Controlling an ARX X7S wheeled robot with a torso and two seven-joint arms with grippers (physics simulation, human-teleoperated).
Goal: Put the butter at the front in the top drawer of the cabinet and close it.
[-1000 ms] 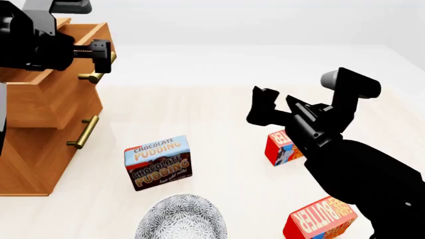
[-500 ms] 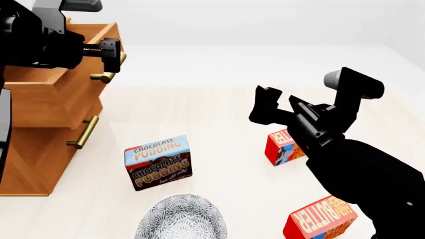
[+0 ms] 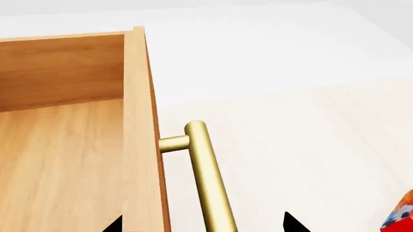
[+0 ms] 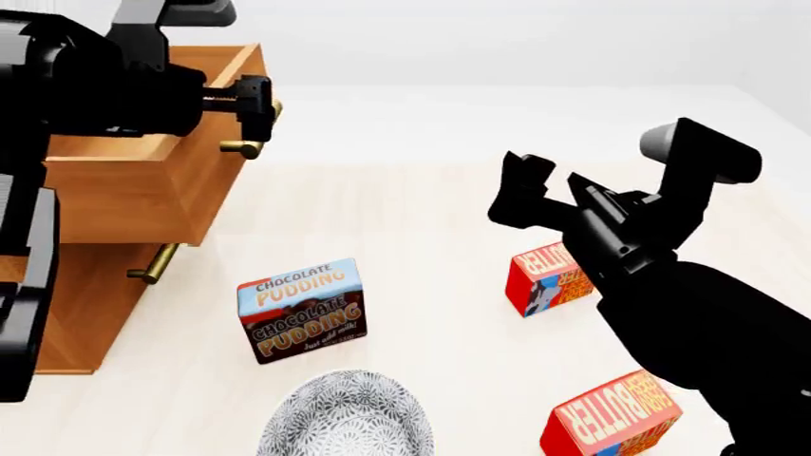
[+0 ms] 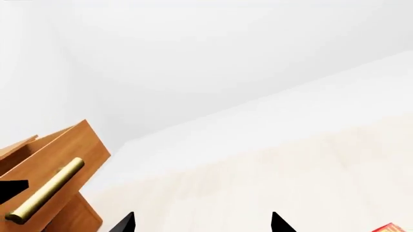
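The top drawer (image 4: 140, 190) of the wooden cabinet (image 4: 64, 304) stands pulled out, its inside bare (image 3: 65, 159). My left gripper (image 4: 257, 106) is open, and its jaws straddle the drawer front and the brass handle (image 3: 206, 174). Two butter cartons lie on the table: one at the front right (image 4: 612, 418), one farther back (image 4: 548, 275) beside my right arm. My right gripper (image 4: 514, 190) is open and empty, held above the table left of the farther carton. The right wrist view shows the drawer (image 5: 58, 154) and its handle (image 5: 45, 193).
A Chocolate Pudding box (image 4: 302, 309) stands mid-table. A patterned grey bowl (image 4: 345, 418) sits at the front edge of the view. A lower drawer handle (image 4: 159, 264) shows under the open drawer. A red carton corner shows in the left wrist view (image 3: 401, 220).
The top drawer has slid out to the right, with my left gripper moving along at its handle. My right arm has shifted slightly right and up.
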